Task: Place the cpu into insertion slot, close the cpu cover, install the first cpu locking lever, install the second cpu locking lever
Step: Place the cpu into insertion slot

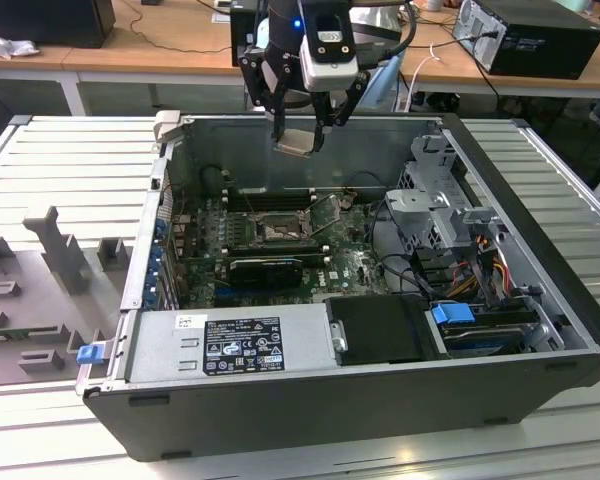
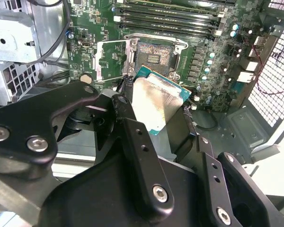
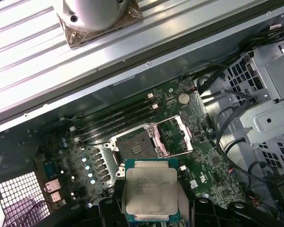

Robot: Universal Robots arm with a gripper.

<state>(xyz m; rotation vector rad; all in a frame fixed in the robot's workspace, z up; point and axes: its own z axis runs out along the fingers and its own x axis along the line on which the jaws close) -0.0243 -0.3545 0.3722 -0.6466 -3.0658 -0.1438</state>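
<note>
Poised over the open computer case (image 1: 380, 400) on the bench (image 1: 70, 150), the robot arm's gripper (image 1: 300, 132) holds the cpu (image 1: 297, 143) in the air, well above the motherboard (image 1: 350, 265), metal face up, apparently so it can go down flat into the insertion slot (image 3: 135, 147). The cpu cover (image 3: 174, 137) is hinged back beside the slot, leaving its dark centre bare and empty. The fingers (image 2: 135, 146) are closed to the chip's width, clamping it by two opposite edges.
</note>
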